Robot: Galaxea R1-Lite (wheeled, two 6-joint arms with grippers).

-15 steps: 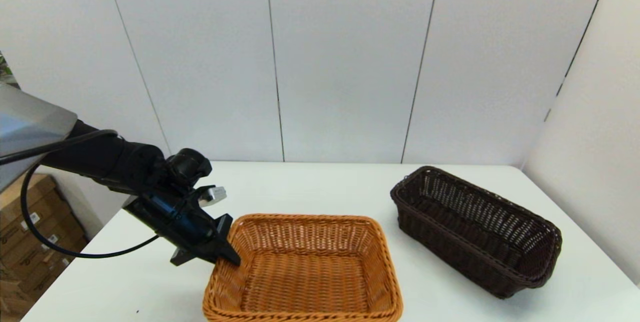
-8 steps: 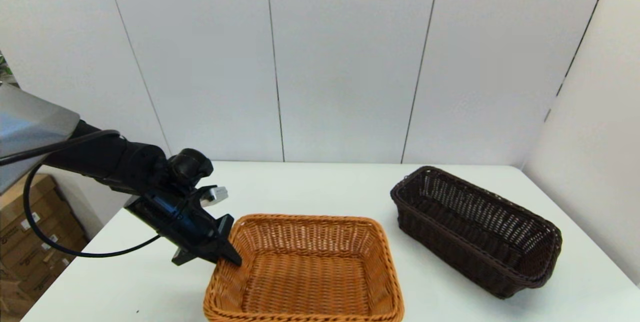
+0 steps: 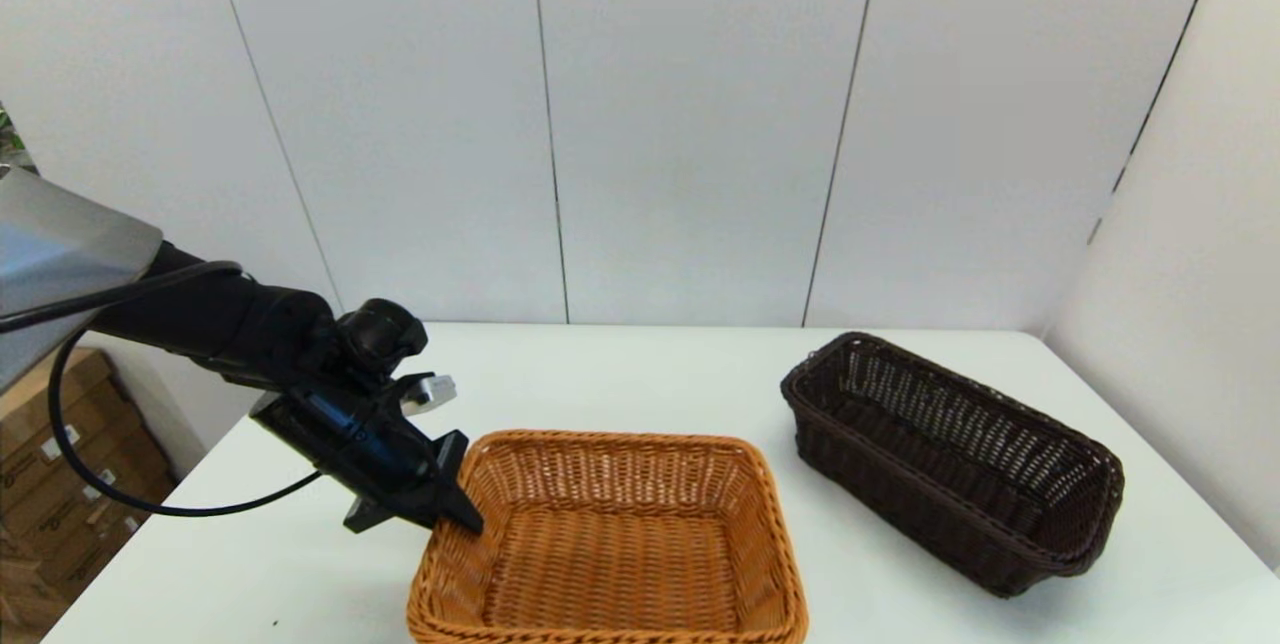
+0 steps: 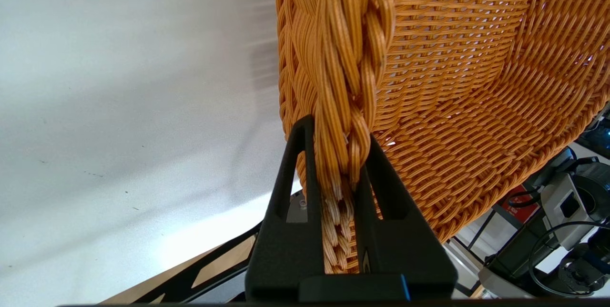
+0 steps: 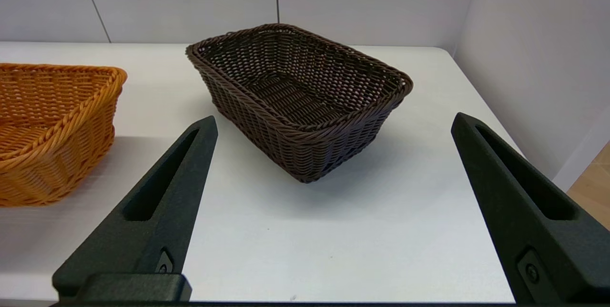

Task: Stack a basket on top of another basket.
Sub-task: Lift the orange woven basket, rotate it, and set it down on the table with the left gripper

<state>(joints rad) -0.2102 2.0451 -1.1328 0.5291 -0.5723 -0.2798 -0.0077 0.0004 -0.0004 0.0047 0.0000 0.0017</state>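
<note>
On the white desk (image 3: 640, 379), toward its left front: orange-tan basket (image 3: 610, 544), its left braided rim pinched between the two fingers of the left hand (image 4: 336, 154), clamped tight on the weave. Farther right, well apart: dark brown basket (image 3: 950, 459), resting flat and angled. Before the dark basket, off it: right hand (image 5: 333, 123), fingers spread wide, holding nothing.

black left arm (image 3: 230, 329) with silver-grey upper shell, looping black cable (image 3: 120, 494), slotted matte black wedge fingers (image 4: 290, 188).
</note>
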